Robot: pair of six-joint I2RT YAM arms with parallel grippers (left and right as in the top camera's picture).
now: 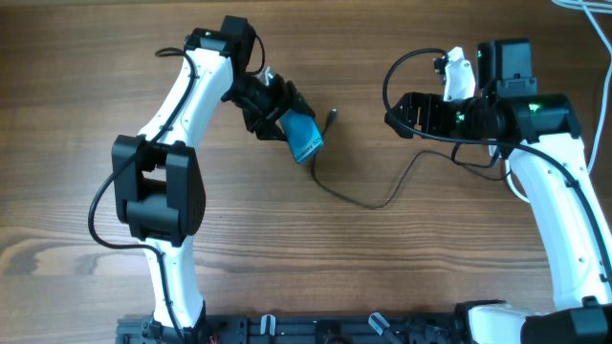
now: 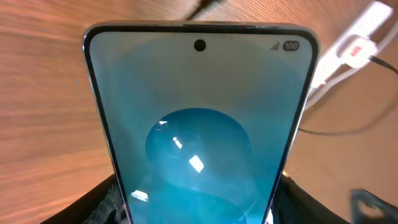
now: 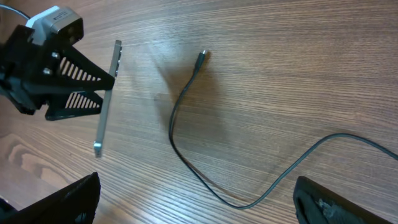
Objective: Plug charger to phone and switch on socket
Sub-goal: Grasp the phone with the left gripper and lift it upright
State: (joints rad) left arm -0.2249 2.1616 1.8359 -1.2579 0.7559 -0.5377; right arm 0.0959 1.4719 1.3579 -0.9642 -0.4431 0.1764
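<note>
My left gripper point(image 1: 279, 118) is shut on the phone point(image 1: 304, 138), its fingers point(image 2: 93, 200) clamping both long edges and holding it tilted above the table. The teal screen point(image 2: 199, 137) fills the left wrist view. The charger is a thin black cable point(image 1: 368, 203) lying loose on the wood, and its small plug point(image 1: 331, 115) rests just right of the phone. In the right wrist view the plug point(image 3: 202, 57) lies past the edge-on phone point(image 3: 104, 106). My right gripper point(image 3: 199, 205) hangs open over the cable's bend, holding nothing. The white socket point(image 2: 359, 34) shows its red switch point(image 2: 358, 52).
In the overhead view the socket point(image 1: 457, 71) is partly hidden behind my right arm point(image 1: 535, 172). A thick white lead point(image 2: 326, 78) runs from it. More white cable point(image 1: 595, 19) lies at the far right corner. The table is wood-grained.
</note>
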